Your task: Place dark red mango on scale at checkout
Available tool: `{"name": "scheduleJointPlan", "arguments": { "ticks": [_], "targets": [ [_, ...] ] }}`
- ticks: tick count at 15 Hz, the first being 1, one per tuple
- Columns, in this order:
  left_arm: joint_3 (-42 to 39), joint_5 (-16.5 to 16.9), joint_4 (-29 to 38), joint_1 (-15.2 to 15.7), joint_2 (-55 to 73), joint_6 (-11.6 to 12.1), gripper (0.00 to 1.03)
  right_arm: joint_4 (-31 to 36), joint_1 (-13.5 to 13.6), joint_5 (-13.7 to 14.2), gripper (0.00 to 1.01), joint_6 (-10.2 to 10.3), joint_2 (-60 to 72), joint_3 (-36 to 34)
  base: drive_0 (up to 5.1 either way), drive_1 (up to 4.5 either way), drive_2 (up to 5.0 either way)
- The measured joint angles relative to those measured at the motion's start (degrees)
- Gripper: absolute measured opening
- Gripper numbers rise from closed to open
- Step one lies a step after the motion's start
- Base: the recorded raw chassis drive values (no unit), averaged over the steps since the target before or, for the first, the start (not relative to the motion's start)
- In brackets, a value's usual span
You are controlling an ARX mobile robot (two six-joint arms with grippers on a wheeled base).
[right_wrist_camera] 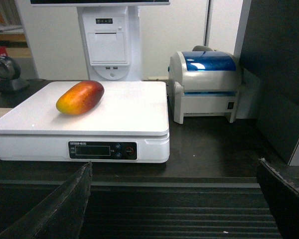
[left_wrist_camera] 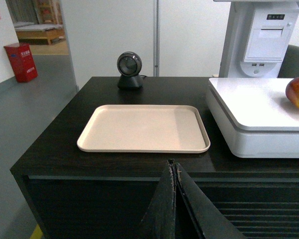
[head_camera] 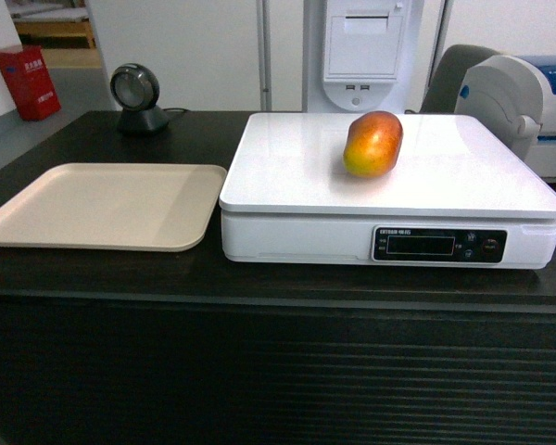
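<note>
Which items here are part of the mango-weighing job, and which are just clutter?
Job:
dark red mango, already lying on the scale
scale
checkout counter

Lying about:
beige tray
round black scanner
blue-and-white label printer
white receipt kiosk
red box

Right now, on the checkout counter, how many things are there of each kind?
Mango: 1
Scale: 1
Beige tray: 1
Round black scanner on a stand: 1
White and blue label printer: 1
Total: 5
</note>
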Motion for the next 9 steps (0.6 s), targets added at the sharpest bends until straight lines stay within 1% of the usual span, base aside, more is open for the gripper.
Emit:
{"name": "scheduleJointPlan", "arguments": {
  "ticks": [1, 4, 5, 7, 8, 9],
  "targets": [
    [0.00, -0.02, 0.02, 0.00, 0.00, 0.00, 0.11, 0.00, 0.00, 0.02, 0.98, 0.00, 0.00, 0.00, 0.0, 0.00, 0.0],
    [0.00, -0.02, 0.02, 0.00, 0.00, 0.00, 0.49, 0.00, 0.00, 0.00, 0.98, 0.00, 0.00, 0.00, 0.0, 0.00, 0.0],
    [0.00, -0.02, 0.02, 0.00, 0.00, 0.00, 0.60, 0.00, 0.00, 0.00, 0.98, 0.00, 0.00, 0.00, 0.0, 0.00, 0.0],
    [0.00, -0.02, 0.02, 0.00, 0.00, 0.00, 0.87, 0.00, 0.00, 0.00, 0.98, 0.00, 0.00, 0.00, 0.0, 0.00, 0.0],
    [0.00, -0.02, 0.02, 0.00, 0.00, 0.00, 0.98, 0.00, 0.00, 0.02, 0.98, 0.00, 0.00, 0.00, 0.0, 0.00, 0.0],
    [0.00, -0.02, 0.02, 0.00, 0.00, 0.04, 0.98, 0.00, 0.00, 0.00, 0.98, 0.00, 0.00, 0.00, 0.0, 0.00, 0.0]
  ]
}}
